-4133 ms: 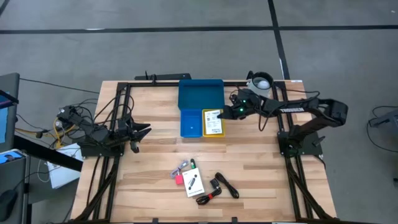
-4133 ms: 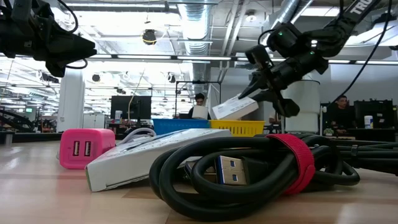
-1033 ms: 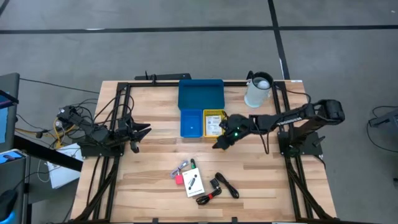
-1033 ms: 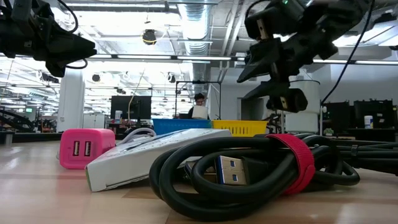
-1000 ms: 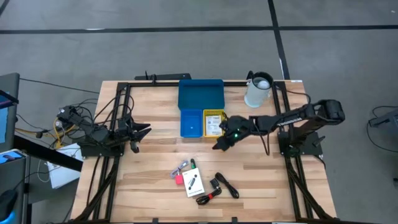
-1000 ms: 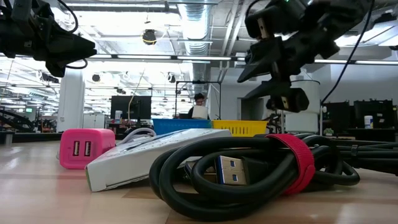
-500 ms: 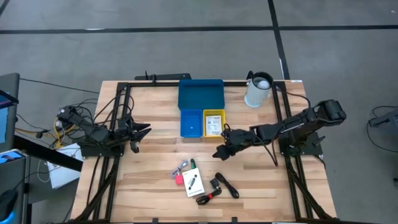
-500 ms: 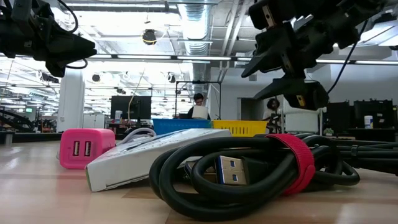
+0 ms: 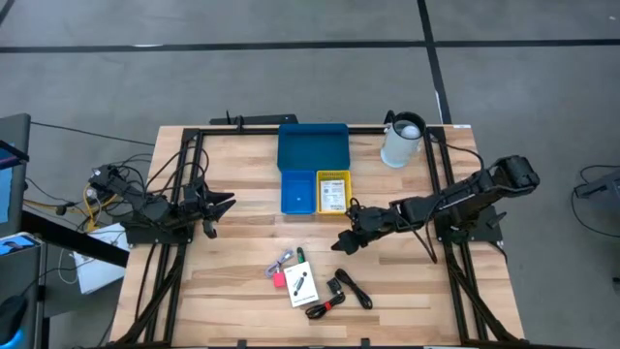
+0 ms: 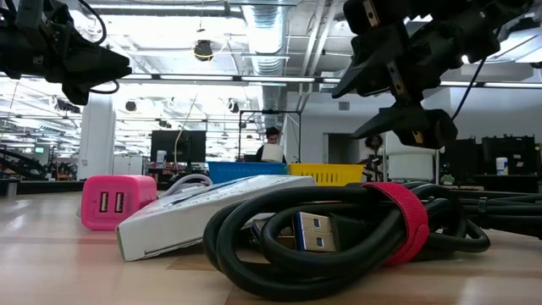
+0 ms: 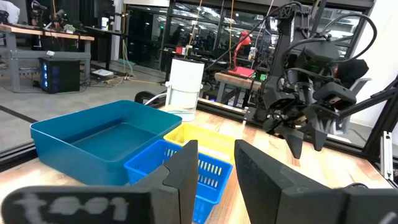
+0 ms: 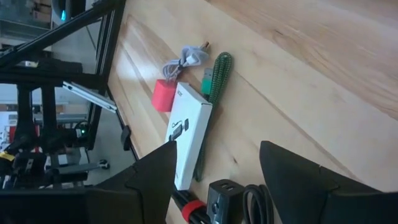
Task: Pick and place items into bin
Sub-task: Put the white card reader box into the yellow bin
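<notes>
Near the table's front lie the items: a white card box [image 9: 301, 287], a pink-red block [image 9: 278, 280], a grey cord [image 9: 283, 262], a green-tipped braided piece [image 12: 214, 106] and a black cable with a red band [image 10: 394, 216]. The bin set stands at the far middle: a wide blue tray [image 9: 313, 145], a small blue bin [image 9: 297, 191] and a yellow bin [image 9: 333, 177] with a white box lying in it. My right gripper [image 9: 341, 242] hovers open between the yellow bin and the items, holding nothing. My left gripper [image 9: 218, 206] waits open at the table's left.
A white pitcher [image 9: 402, 142] stands at the far right corner. Black frame rails [image 9: 194, 174] run along both sides of the table. Bare wood lies between the bins and the items. Cables and equipment sit beyond the left edge.
My right gripper has swung away from the yellow bin toward the table's near edge and the items, rolling a little, and its fingers have spread wider. The white box it held before now lies in the yellow bin.
</notes>
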Controlling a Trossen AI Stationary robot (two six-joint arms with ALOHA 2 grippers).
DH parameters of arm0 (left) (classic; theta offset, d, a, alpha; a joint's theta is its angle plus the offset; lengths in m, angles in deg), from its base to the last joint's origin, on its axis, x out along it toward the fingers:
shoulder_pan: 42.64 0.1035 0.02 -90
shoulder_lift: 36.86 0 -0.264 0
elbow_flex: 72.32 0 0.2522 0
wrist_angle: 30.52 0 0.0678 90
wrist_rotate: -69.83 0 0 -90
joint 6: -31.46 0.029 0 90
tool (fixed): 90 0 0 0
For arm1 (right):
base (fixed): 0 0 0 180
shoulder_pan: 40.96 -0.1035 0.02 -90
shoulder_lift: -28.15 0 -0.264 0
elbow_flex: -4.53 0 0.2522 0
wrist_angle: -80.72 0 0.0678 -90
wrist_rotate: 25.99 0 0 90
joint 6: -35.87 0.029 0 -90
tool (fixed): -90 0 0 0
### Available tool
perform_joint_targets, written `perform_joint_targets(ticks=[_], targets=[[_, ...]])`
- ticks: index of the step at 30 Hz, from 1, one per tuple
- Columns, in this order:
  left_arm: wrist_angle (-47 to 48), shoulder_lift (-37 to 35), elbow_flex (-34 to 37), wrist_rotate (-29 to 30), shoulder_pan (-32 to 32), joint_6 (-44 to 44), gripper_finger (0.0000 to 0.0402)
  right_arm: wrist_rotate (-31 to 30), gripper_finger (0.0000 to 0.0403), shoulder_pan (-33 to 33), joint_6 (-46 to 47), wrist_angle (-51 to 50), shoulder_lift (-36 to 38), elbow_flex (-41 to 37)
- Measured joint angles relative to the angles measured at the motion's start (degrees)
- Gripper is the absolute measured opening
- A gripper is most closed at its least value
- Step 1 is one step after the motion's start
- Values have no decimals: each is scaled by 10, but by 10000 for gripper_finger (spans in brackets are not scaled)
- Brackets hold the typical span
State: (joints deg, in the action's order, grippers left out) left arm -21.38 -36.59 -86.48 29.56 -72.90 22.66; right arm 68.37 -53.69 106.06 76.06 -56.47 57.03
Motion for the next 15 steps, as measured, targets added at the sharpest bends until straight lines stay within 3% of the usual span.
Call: perform_joint_targets(ticks=[9, 15], targets=[[0, 0, 0, 0, 0, 0, 95, -12, 223, -20, 3, -1, -19, 3], [0, 0, 0, 0, 0, 0, 95, 35, 225, -25, -14, 3, -88, 49]])
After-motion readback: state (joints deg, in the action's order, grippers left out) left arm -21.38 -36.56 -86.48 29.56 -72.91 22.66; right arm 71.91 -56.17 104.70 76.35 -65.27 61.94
